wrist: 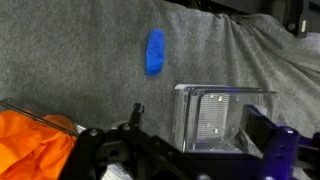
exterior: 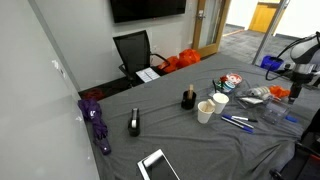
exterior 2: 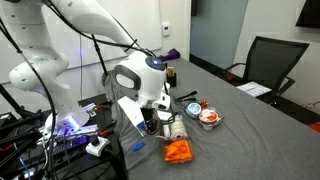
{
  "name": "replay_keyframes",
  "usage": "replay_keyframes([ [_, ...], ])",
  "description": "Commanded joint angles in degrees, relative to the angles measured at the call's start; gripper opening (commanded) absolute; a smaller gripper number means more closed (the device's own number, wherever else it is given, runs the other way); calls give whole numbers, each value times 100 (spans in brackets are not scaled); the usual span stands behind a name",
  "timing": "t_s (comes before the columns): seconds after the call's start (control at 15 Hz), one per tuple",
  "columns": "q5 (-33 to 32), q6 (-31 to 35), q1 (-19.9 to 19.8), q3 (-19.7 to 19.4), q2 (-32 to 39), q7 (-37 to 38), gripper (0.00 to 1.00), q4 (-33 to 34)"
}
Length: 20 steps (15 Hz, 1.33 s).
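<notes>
In the wrist view my gripper is open. Its two dark fingers stand either side of a clear plastic box lying on the grey tablecloth. The left finger is a little apart from the box and the right finger is at its edge. A small blue object lies on the cloth beyond the box. An orange bundle is at the lower left. In an exterior view the gripper hangs low over the table edge, next to the clear box and the orange bundle.
On the table are paper cups, blue markers, a black holder, a tape dispenser, a purple umbrella, a tablet and a red-and-white dish. A black chair stands behind.
</notes>
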Motion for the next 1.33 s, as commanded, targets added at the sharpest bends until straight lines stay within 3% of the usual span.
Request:
replay_keyframes([
  [0.0, 404, 379, 74, 69, -84, 121, 100, -310],
  [0.4, 606, 1176, 202, 149, 171, 363, 100, -476],
  [0.67, 583, 1342, 188, 254, 335, 581, 100, -499],
  [0.73, 603, 1377, 169, 288, 371, 593, 78, -501],
  [1.27, 532, 1589, 109, 359, 487, 627, 23, -491],
])
